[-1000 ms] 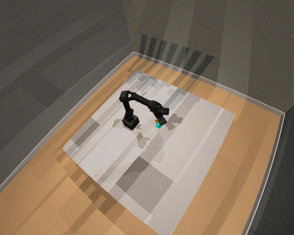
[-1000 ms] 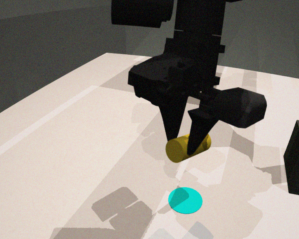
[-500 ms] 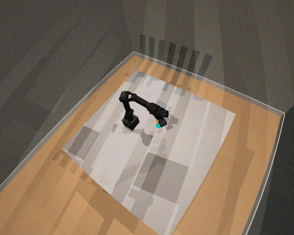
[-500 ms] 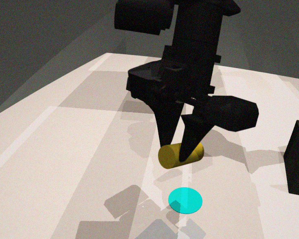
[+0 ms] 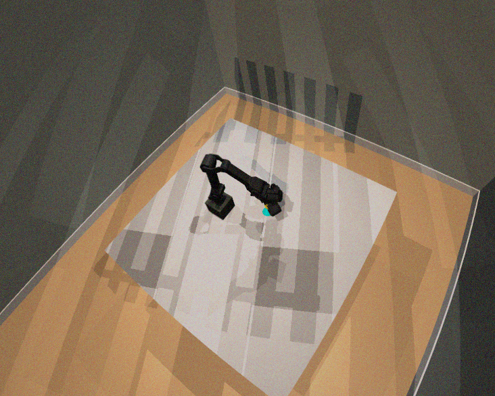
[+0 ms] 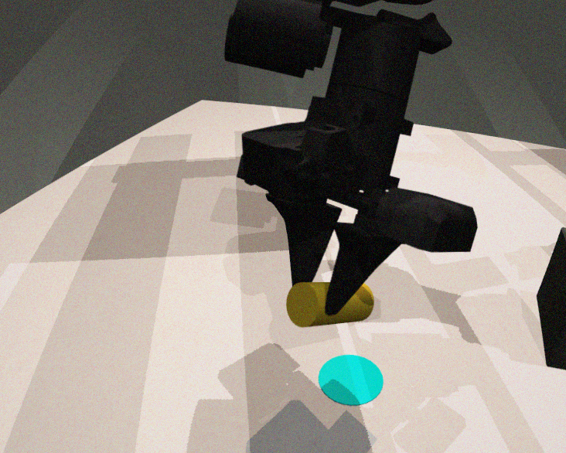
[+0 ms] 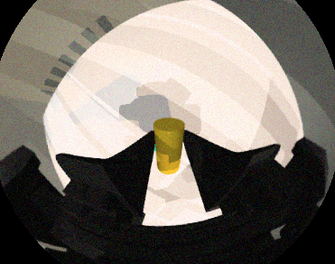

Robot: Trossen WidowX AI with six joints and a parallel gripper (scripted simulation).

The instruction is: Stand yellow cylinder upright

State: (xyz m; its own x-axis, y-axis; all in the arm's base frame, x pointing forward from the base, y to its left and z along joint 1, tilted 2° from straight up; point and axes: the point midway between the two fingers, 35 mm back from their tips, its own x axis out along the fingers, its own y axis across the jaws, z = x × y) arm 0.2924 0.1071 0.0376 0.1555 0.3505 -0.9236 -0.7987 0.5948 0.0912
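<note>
The yellow cylinder (image 6: 309, 304) (image 7: 169, 140) is held between the fingers of my gripper (image 6: 313, 299) (image 7: 168, 133), which is shut on it. In the exterior view the cylinder lies nearly level, its long axis running left to right, and it looks raised above the white surface. The cyan circle (image 6: 351, 379) (image 5: 266, 211) lies flat on the surface, in front of and below the cylinder in the exterior view. Only a sliver of the circle shows in the wrist view, beside the left finger. In the top view the gripper mostly hides the cylinder.
The arm's dark base (image 5: 220, 205) (image 6: 563, 301) stands to the left in the top view and at the right edge in the exterior view. The white mat (image 5: 212, 272) lies on a wooden table (image 5: 93, 326) with a pale raised edge. Striped shadows cross both.
</note>
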